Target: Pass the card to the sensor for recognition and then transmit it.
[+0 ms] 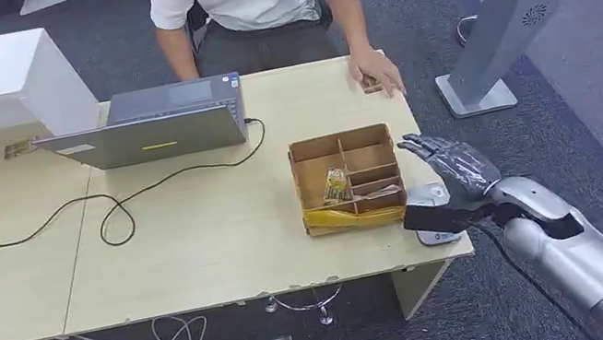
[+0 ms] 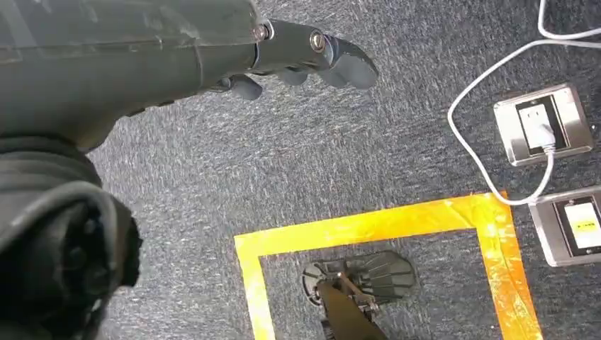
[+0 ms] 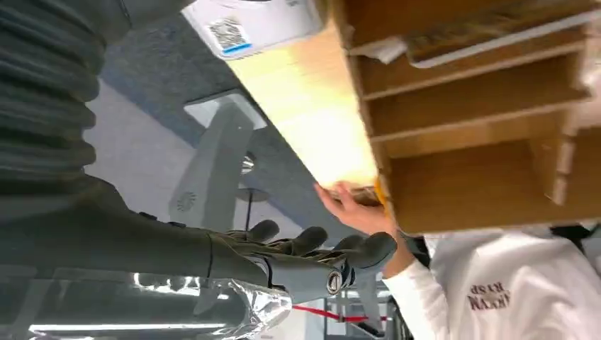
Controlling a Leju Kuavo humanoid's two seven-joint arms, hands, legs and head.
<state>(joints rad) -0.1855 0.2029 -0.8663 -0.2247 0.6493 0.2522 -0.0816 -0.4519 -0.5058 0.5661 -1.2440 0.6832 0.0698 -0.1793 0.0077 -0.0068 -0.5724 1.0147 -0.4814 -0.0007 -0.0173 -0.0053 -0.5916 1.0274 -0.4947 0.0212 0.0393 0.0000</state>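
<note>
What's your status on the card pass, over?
Right hand open, empty, raised beside cardboard box. Left hand hanging, holding nothing. Card in box compartment. Person's hand on table beyond box.

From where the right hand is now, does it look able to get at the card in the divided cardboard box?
Probably yes. The right hand hovers open just beside the cardboard box, whose top is open, and nothing lies between them. The card sits in a narrow compartment, so the dividers may crowd the fingers.
</note>
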